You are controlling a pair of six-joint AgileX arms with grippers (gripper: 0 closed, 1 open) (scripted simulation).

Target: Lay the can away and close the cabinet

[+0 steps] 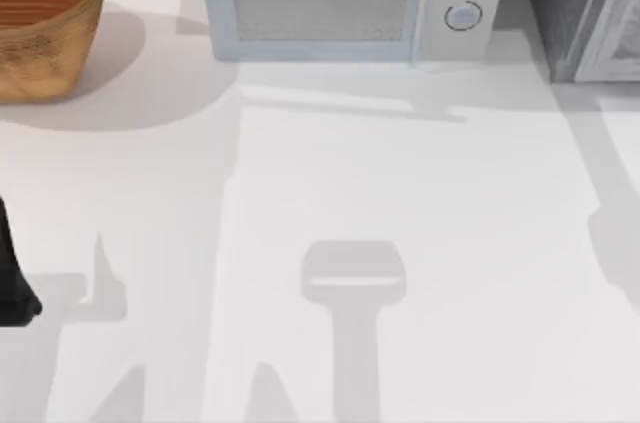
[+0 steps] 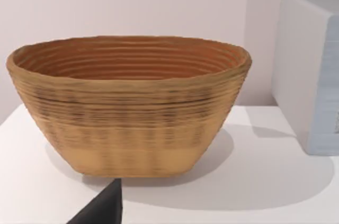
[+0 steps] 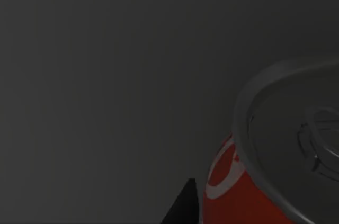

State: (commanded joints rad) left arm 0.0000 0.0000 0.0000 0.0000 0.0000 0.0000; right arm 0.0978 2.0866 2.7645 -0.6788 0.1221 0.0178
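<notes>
The can (image 3: 249, 181) lies close to the right wrist camera, showing its silver lid and red and white label against a dark grey surface. A black part of my right gripper (image 3: 183, 208) sits just beside the can; whether it touches is unclear. The cabinet (image 1: 560, 3), dark grey and speckled, stands at the table's far right corner, with its pale grey door panel (image 1: 618, 33) angled along its right side. My left arm (image 1: 12, 283) rests at the table's left edge, and a black corner of my left gripper (image 2: 103, 211) points at the basket.
A woven basket (image 1: 40, 23) sits at the far left corner. A light grey microwave (image 1: 340, 3) with two round knobs stands at the back centre, left of the cabinet. Arm shadows fall across the white table (image 1: 400, 183).
</notes>
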